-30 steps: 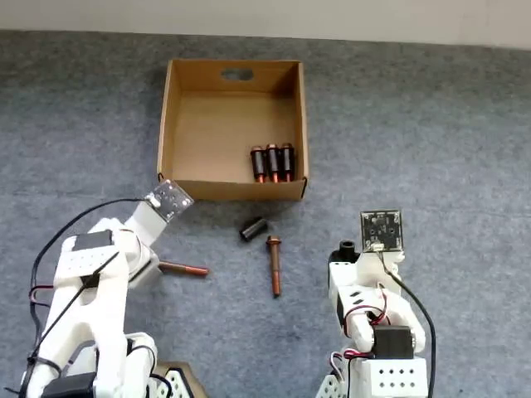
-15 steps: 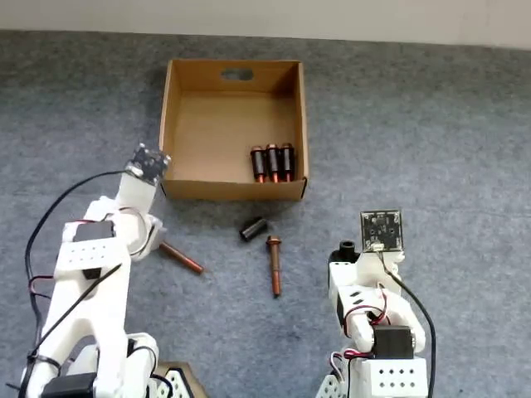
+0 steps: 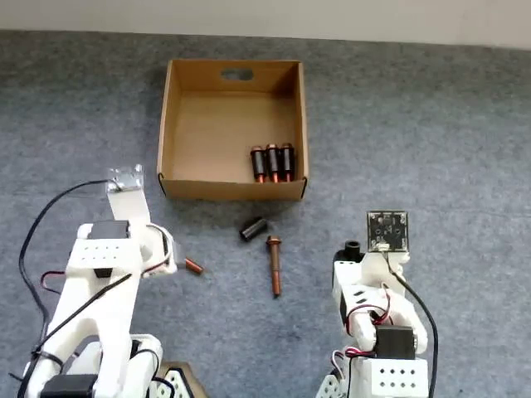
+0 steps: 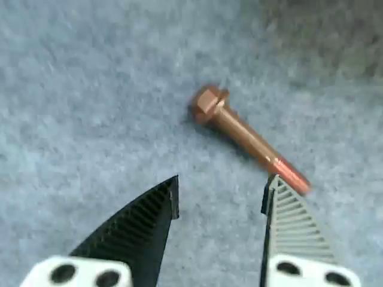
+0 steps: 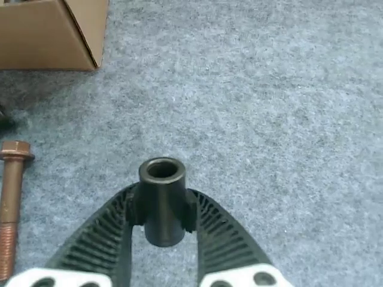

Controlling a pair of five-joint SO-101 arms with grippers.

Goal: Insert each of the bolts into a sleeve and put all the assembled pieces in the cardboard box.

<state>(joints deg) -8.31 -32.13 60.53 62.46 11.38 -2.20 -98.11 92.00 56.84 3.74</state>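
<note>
Grey worktop (image 3: 431,124). The cardboard box (image 3: 232,191) sits at its far side with three assembled pieces (image 3: 273,163) side by side against one wall.

Left claw (image 4: 221,182): fingers apart, holding nothing, hanging over a bolt (image 4: 248,139) that lies flat on the worktop. The bolt runs slantwise to the gap, and its threaded tip sits at the paler fingertip.

Right claw (image 5: 161,197): clamped on a sleeve (image 5: 163,215), held upright with the bore facing up.

A second bolt (image 3: 274,265) and a second sleeve (image 3: 252,228) lie loose just in front of the box.

Step in hand, as I judge it: pick up the bolt with the left claw.
- Turn the wrist first so the fingers cross the shank squarely.
- Centre the shank in the gap before descending.
- Grip near the head so the threaded end stays free for the waiting bore.
- A slanted grip risks the bolt rolling or pivoting.

Writing: none legible on the box, bolts or sleeves.
</note>
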